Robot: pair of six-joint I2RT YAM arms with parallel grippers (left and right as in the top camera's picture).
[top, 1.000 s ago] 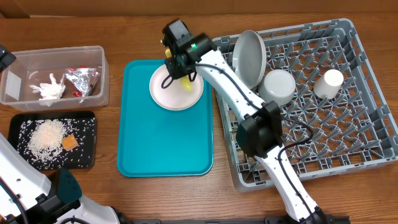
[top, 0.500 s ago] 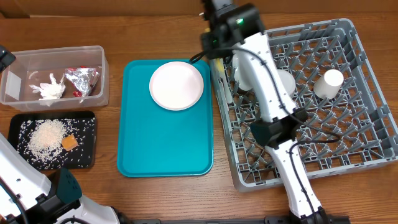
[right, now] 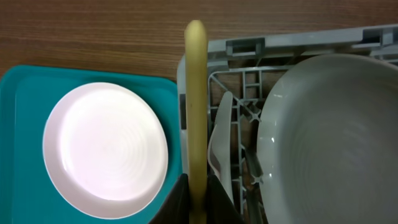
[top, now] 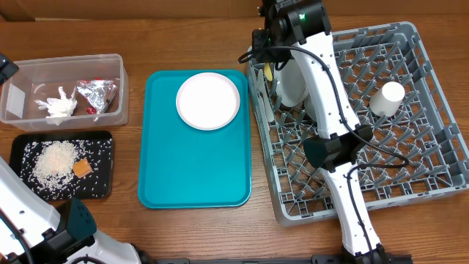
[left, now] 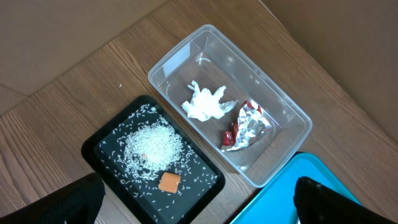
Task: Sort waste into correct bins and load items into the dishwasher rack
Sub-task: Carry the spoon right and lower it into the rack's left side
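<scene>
Your right arm (top: 322, 66) stretches to the rack's (top: 418, 161) far-left corner, right fingers (right: 175, 202) clamped on a yellow utensil (right: 196, 93). Left fingers (left: 74, 202) spread wide.

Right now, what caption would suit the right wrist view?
Right gripper holds a yellow utensil at the dishwasher rack's edge; pinkish-white plate on teal tray.

Robot-lab work cell dressed as a dishwashing station, as I see it from my remote console. A wood-grain bench (top: 190, 235) carries a grey commercial dishwasher rack (top: 410, 147), a teal tray (top: 194, 169), a clear tub (top: 66, 60) and a black tray (top: 22, 136). A white jointed robot arm (top: 330, 81) with exposed black cabling reaches over the rack, and a plain brown board (top: 110, 7) closes the bench's far edge.
</scene>
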